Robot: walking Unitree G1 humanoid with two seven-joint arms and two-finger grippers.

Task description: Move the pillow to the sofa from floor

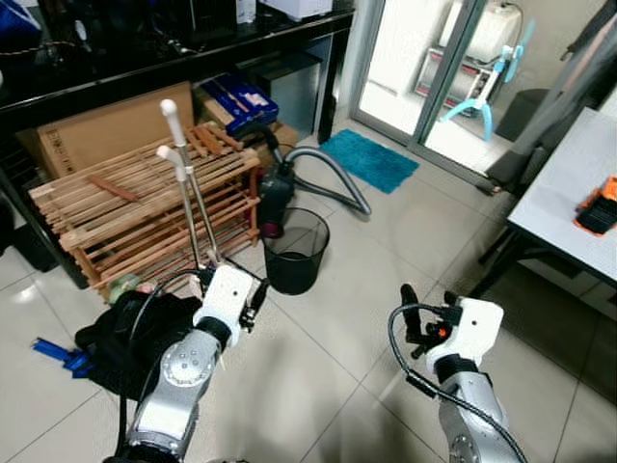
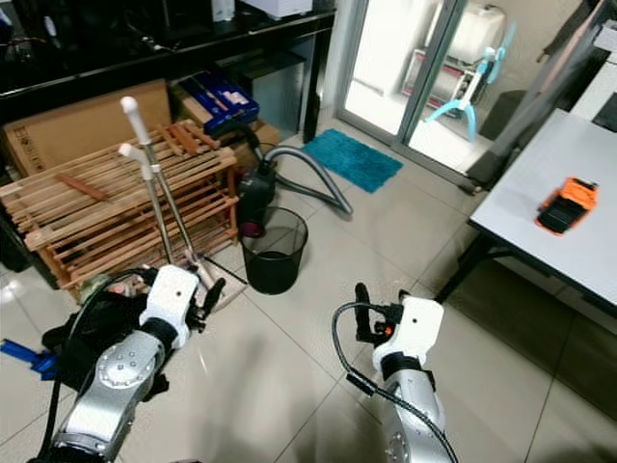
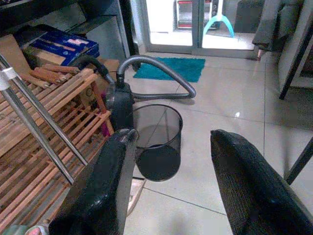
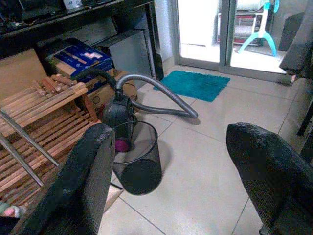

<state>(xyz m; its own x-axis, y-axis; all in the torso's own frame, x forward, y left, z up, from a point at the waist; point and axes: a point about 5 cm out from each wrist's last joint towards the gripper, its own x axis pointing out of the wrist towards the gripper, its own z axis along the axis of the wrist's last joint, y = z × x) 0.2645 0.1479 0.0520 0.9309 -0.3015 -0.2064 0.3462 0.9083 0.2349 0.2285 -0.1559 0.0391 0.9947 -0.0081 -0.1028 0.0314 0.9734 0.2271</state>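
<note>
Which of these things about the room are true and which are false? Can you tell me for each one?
1. The black bin stands upright on the tiled floor. True.
2. The rug by the glass door is red. False: it is teal blue.
3. The left claw is squeezing something. False: its fingers are spread apart with nothing between them.
4. An orange thing lies on the grey table. True.
5. The vacuum cleaner sits on top of the wooden rack. False: it sits on the floor beside the rack, behind the bin.
6. The right claw is open and holds nothing. True.
</note>
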